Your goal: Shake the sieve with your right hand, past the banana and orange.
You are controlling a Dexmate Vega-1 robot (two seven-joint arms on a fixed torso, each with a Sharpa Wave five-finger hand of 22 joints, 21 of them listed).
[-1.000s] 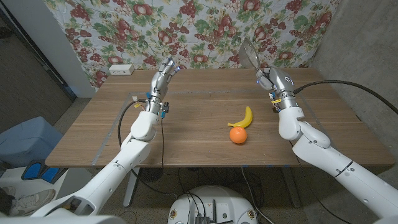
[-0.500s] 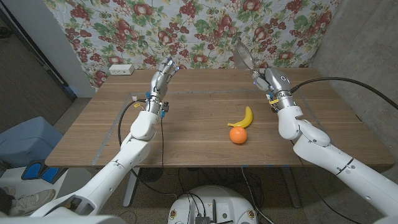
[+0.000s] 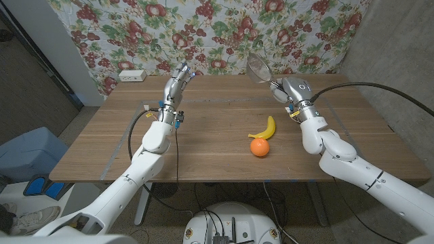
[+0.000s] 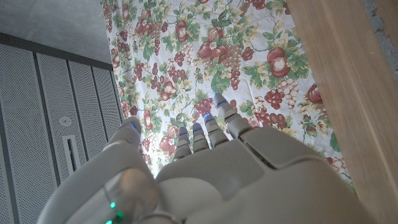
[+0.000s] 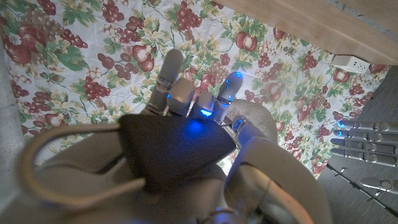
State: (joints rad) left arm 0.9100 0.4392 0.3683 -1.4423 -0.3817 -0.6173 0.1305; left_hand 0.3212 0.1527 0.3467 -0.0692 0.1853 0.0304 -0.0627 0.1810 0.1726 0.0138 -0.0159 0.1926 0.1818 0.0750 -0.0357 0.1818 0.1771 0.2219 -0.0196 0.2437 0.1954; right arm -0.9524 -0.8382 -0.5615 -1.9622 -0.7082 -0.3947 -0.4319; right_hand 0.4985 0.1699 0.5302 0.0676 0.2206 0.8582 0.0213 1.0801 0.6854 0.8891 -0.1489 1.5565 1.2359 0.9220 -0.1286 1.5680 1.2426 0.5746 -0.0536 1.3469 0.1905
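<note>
Right hand [image 3: 293, 90] has its fingers wrapped around the handle of the round metal mesh sieve [image 3: 257, 66] — the bowl sticks up, tilted, over the table's far side, beyond the yellow banana [image 3: 265, 129] and the orange [image 3: 259, 147], which touch on the wooden table [image 3: 203, 146]. Left hand [image 3: 178, 81] is raised, fingers straight and slightly apart — holding nothing.

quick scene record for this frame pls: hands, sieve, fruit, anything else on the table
right hand: raised above the table's far right part, holds the sieve by its handle
sieve: in the air, mesh bowl tilted toward the floral backdrop
left hand: raised over the table, fingers apart, holds nothing
banana: on the table, right of centre
orange: just in front of the banana
other: white power strip at the far left edge
</note>
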